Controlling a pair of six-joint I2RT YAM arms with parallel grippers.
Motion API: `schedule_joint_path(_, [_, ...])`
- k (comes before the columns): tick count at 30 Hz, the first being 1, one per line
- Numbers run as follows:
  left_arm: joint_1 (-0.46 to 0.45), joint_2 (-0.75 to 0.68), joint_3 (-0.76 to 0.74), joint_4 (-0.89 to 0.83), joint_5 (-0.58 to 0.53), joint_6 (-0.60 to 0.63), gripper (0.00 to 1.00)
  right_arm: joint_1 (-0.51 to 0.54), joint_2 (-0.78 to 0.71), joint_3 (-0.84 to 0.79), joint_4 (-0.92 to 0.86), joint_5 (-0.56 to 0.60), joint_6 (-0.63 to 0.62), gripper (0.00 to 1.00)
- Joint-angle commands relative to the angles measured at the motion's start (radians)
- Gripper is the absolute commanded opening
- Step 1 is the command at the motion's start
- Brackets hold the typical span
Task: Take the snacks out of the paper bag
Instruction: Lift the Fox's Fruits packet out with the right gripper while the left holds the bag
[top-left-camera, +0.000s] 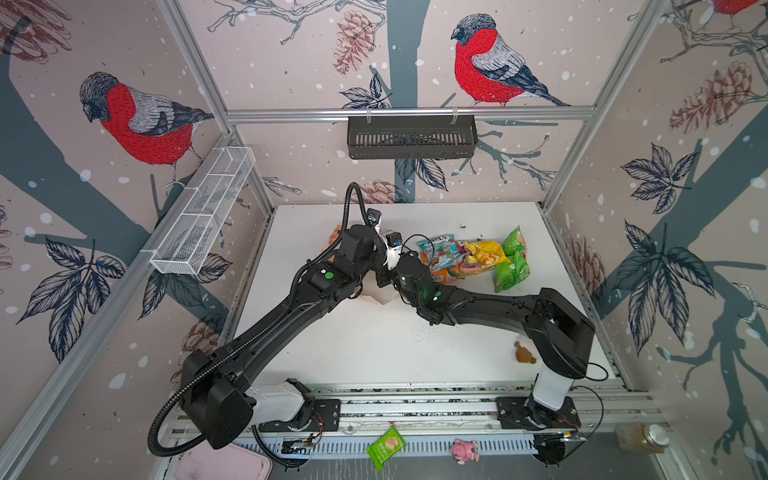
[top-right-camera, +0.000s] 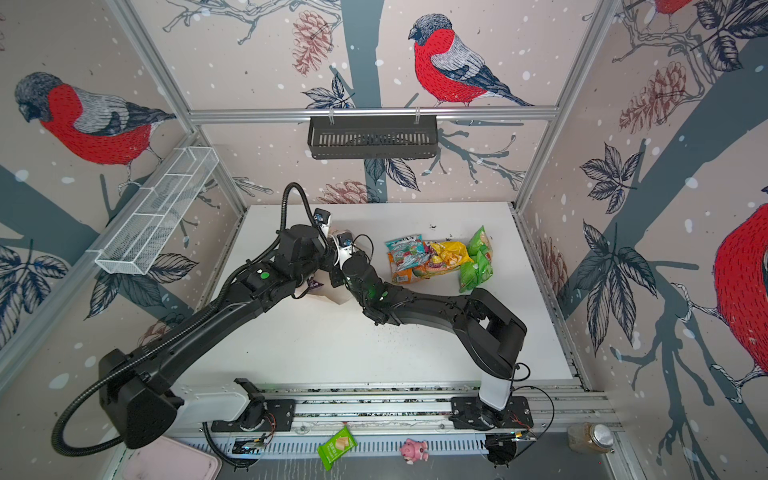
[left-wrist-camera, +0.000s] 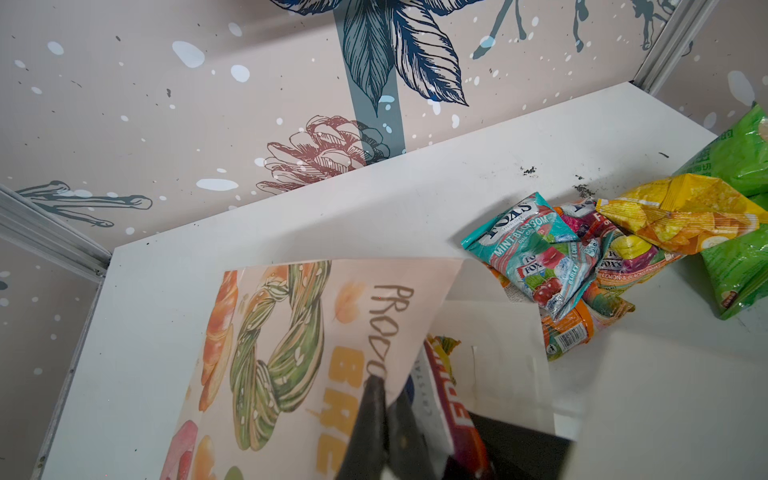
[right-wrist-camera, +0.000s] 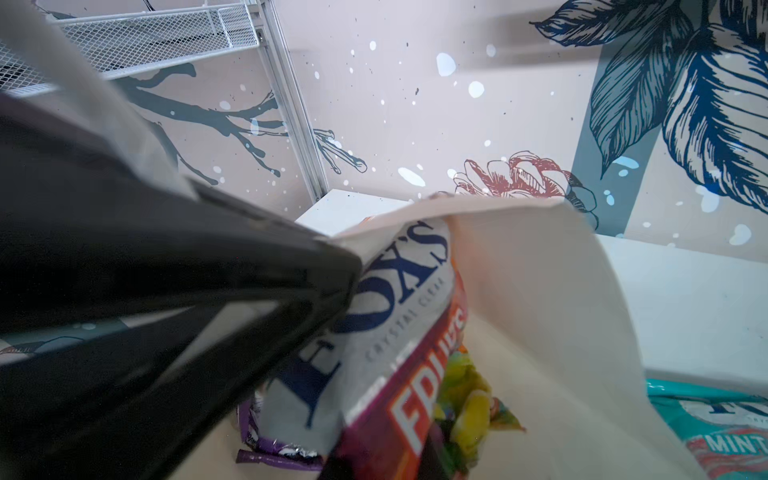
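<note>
In a top view the paper bag (top-left-camera: 384, 297) lies near the middle, mostly hidden, just left of the heaped snacks (top-left-camera: 473, 259). Left wrist: the left gripper (left-wrist-camera: 380, 390) is pinched tight on the bag's printed edge. Right wrist: the right gripper (right-wrist-camera: 390, 459), nearly closed, seems to grip a white and red Fox's packet (right-wrist-camera: 374, 332) inside the bag.

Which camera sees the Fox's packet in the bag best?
The right wrist view: the Fox's packet fills it, lettering readable, inside the paper bag. The left wrist view shows a strip behind the bag's flap. In both top views the arms nearly hide it.
</note>
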Motion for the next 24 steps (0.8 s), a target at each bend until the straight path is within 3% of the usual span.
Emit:
schedule_joint_path(1, [0.004, -0.005, -0.003, -0.026, 0.008, 0.016, 0.0, -0.003, -0.024, 0.01, 0.09, 0.0, 0.02, 0.09])
schedule_joint_path(24, [0.054, -0.015, 0.045, 0.021, 0.113, 0.062, 0.0, -0.007, -0.1, -0.049, -0.005, 0.036, 0.058, 0.06])
